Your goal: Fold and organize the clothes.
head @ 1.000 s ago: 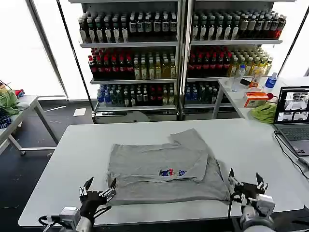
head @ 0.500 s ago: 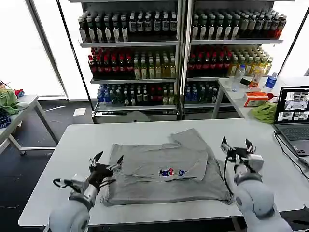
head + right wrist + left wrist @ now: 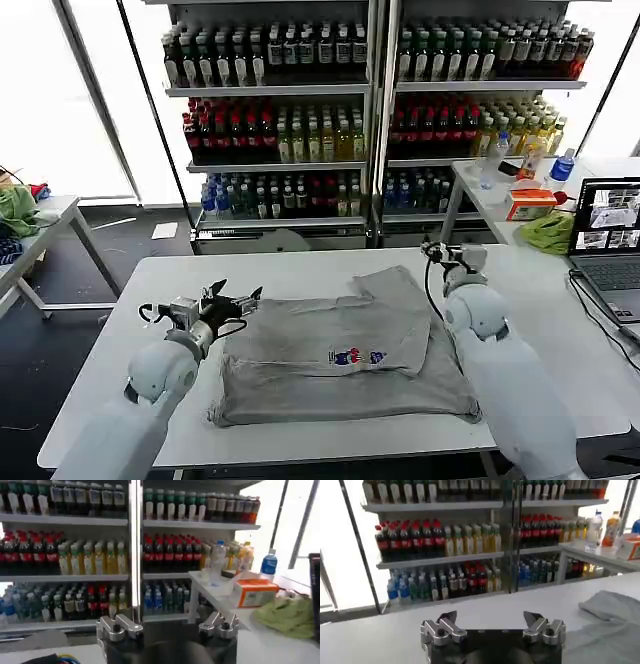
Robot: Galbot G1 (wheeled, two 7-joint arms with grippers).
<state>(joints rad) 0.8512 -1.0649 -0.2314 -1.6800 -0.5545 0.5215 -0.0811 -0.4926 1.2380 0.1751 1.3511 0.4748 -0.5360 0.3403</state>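
Observation:
A grey short-sleeved shirt [image 3: 330, 345] lies partly folded on the white table [image 3: 150, 290], its small multicoloured chest print [image 3: 357, 356] facing up. A sleeve pokes out at the far right corner [image 3: 392, 285]. My left gripper [image 3: 232, 297] hovers open just above the shirt's far left corner, nothing between its fingers. In the left wrist view the left gripper [image 3: 491, 622] is spread wide over bare table, with grey cloth [image 3: 610, 605] off to one side. My right gripper [image 3: 452, 251] is raised above the table beyond the sleeve, open and empty; the right wrist view has it [image 3: 170, 624] facing the shelves.
A laptop [image 3: 607, 240] with its cable sits at the table's right edge. Behind stand drink shelves [image 3: 370, 110]. A side table at the right holds a lime-green cloth [image 3: 548, 232], an orange box [image 3: 530, 204] and bottles. Another table with green cloth [image 3: 18, 210] stands at the left.
Both arms have swung up from the table's near edge to the far side of the shirt, left toward the far left corner, right past the sleeve. The shirt has not moved.

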